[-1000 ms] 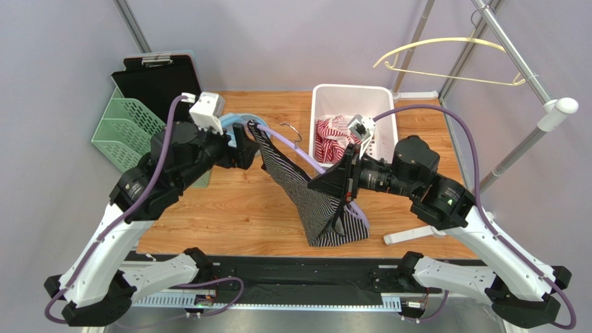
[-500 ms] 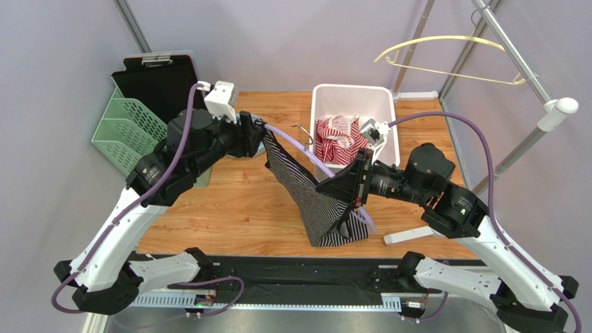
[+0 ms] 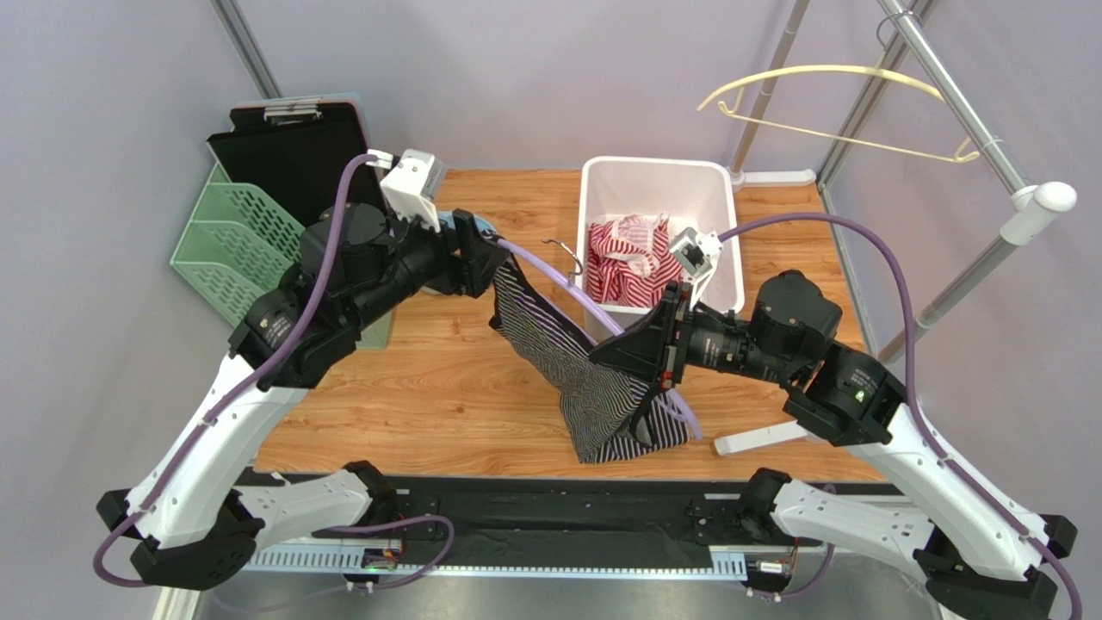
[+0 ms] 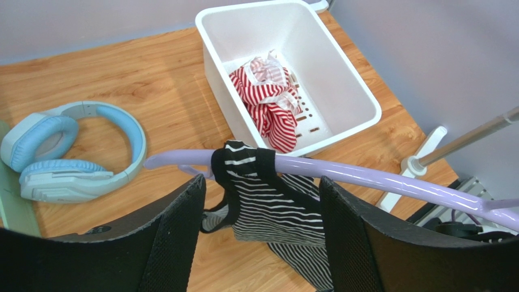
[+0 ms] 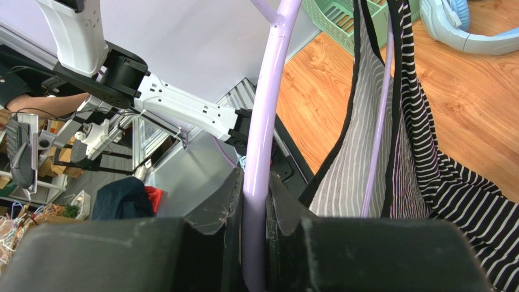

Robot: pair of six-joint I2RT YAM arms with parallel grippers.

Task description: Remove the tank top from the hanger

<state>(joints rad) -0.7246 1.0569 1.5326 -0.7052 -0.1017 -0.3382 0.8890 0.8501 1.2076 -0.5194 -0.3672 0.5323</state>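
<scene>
A black-and-white striped tank top (image 3: 582,375) hangs from a lavender hanger (image 3: 556,278) held in the air over the table. My right gripper (image 3: 647,346) is shut on the hanger's thick upper bar, which runs up between its pressed jaws (image 5: 256,182). The fabric (image 5: 451,182) drapes to the right of them. My left gripper (image 4: 262,188) is open at the hanger's upper end (image 4: 365,176). Its fingers stand either side of the shoulder strap (image 4: 240,161) looped over the bar, apart from the cloth (image 4: 274,207).
A white bin (image 3: 595,175) at the back holds a red-and-white striped garment (image 3: 627,258). Blue headphones (image 4: 73,152) lie on the wood at the left. A green file rack (image 3: 220,246) with a black clipboard (image 3: 291,149) stands far left. A cream hanger (image 3: 828,110) hangs on the metal rail (image 3: 983,116).
My left gripper has moved forward and right to the strap at the hanger's end. The right arm has shifted slightly right with the hanger, which still sits at about the same height.
</scene>
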